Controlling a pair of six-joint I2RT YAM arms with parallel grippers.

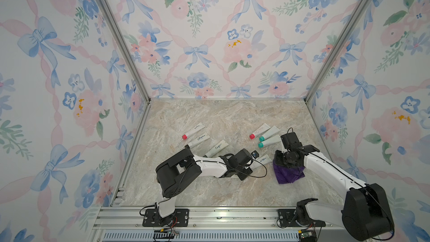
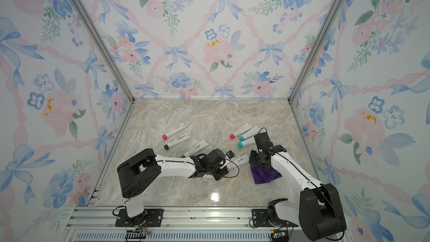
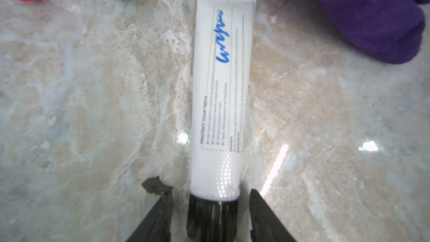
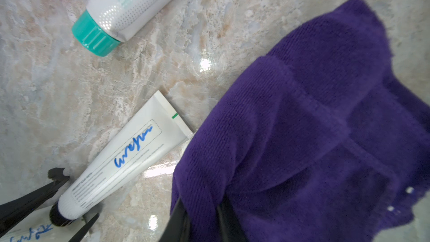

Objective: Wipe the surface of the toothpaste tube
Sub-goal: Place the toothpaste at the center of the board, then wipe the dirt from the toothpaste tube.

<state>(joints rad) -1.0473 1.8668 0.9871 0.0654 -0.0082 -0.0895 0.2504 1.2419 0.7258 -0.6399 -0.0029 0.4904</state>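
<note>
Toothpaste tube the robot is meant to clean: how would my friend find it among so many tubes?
Find the purple cloth on the marble table. The toothpaste tube lies just beside it, flat end toward the cloth, its cap between the fingers of the open left pincer. Its cap is black, while the teal-capped tubes and red-capped tube just behind it are brightly coloured.
</note>
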